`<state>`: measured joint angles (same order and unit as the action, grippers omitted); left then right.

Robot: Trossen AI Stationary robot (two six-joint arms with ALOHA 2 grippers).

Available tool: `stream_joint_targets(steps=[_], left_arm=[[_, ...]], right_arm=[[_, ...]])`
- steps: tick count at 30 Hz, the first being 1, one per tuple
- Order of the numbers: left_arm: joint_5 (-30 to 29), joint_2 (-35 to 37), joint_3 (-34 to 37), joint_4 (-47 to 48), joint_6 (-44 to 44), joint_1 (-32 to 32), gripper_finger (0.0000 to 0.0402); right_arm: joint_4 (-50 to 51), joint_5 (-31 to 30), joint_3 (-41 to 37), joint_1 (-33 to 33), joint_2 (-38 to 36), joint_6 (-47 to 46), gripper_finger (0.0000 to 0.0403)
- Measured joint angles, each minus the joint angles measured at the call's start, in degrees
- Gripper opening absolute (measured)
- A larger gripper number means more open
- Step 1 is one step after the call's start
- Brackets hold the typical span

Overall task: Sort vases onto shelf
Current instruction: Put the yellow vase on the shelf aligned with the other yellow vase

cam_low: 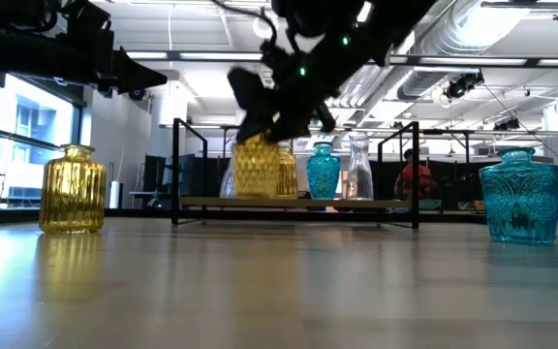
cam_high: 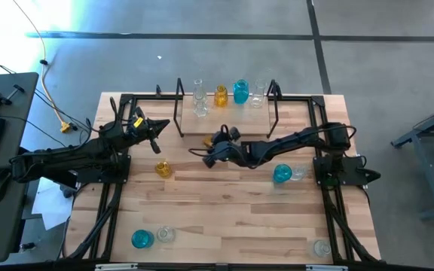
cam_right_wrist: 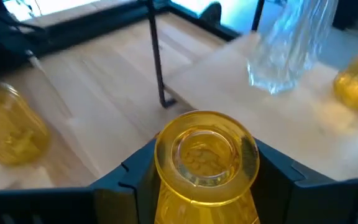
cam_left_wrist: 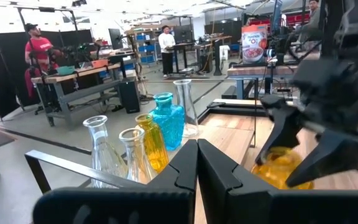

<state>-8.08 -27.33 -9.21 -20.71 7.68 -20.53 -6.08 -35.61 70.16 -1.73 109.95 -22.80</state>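
The left hand (cam_high: 159,126) is held closed above the wooden surface (cam_high: 224,218), beside the black-framed wooden shelf (cam_high: 224,120). An amber-yellow bulbous glass vase (cam_right_wrist: 205,163) is gripped between the fingers of the right hand (cam_high: 218,147), just in front of the shelf, where clear, amber and teal vases (cam_high: 240,92) are lined up.

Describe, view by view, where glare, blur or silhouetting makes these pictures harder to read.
High view: bluish glare washes out the floor at the top left. Low view: the right gripper is a dark silhouette against bright ceiling lights, and the tabletop nearest the camera is soft. Right wrist view: the clear vase on the shelf is blurred, while the held yellow vase is sharper.
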Motion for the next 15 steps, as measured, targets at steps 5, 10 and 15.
stream_joint_targets(steps=[5, 10, 15], left_arm=[[0.01, 0.0, -0.01, 0.01, -0.02, 0.0, 0.0], [0.02, 0.0, -0.01, -0.03, -0.04, 0.0, 0.0], [0.09, 0.0, -0.01, -0.07, -0.03, 0.0, 0.0]], right_arm=[[0.58, -1.14, 1.67, 0.64, -2.09, 3.72, 0.0171], [0.52, -1.75, 1.89, 4.08, -2.88, 5.4, 0.0171], [0.65, -0.68, 1.89, 7.97, -2.87, 6.89, 0.0171]])
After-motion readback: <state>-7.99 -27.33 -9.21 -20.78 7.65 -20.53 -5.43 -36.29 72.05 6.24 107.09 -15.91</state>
